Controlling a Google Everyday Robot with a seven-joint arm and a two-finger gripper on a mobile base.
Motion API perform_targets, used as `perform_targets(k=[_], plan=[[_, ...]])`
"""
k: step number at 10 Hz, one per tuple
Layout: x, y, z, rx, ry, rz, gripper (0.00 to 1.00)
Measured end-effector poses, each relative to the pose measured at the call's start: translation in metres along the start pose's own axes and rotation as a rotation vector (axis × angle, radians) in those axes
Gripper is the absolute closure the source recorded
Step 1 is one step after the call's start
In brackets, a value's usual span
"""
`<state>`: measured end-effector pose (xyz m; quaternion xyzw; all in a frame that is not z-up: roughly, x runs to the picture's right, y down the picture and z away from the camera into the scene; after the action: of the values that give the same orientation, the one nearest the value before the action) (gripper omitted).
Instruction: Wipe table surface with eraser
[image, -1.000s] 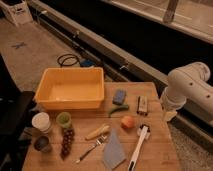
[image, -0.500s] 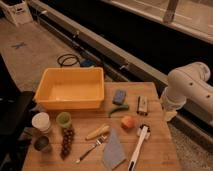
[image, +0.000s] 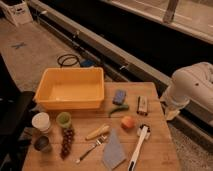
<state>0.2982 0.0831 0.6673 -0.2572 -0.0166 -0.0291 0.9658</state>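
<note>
The eraser (image: 142, 104), a small pale-topped block with dark edges, lies flat on the wooden table surface (image: 160, 145) near its far right edge. A blue sponge (image: 119, 96) lies just left of it. The white arm (image: 187, 87) hangs off the table's right side, beyond the eraser. The gripper (image: 171, 114) points down beside the table's right edge, right of the eraser and apart from it; it holds nothing that I can see.
A yellow tub (image: 71, 88) fills the back left. A green pepper (image: 118, 109), orange fruit (image: 128, 122), white-handled brush (image: 136, 148), banana (image: 97, 132), fork (image: 90, 149), cloth (image: 114, 151), grapes (image: 66, 141) and cups (image: 41, 121) lie on the front half.
</note>
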Motion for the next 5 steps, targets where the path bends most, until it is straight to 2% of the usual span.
perform_targets(k=[2, 3, 4, 5], plan=[[0.006, -0.026, -0.010, -0.020, -0.038, -0.045, 0.35], [0.006, -0.046, -0.006, -0.035, -0.033, -0.092, 0.35], [0.001, -0.058, -0.002, -0.034, -0.033, -0.119, 0.35], [-0.001, -0.063, -0.001, -0.036, -0.033, -0.133, 0.35]])
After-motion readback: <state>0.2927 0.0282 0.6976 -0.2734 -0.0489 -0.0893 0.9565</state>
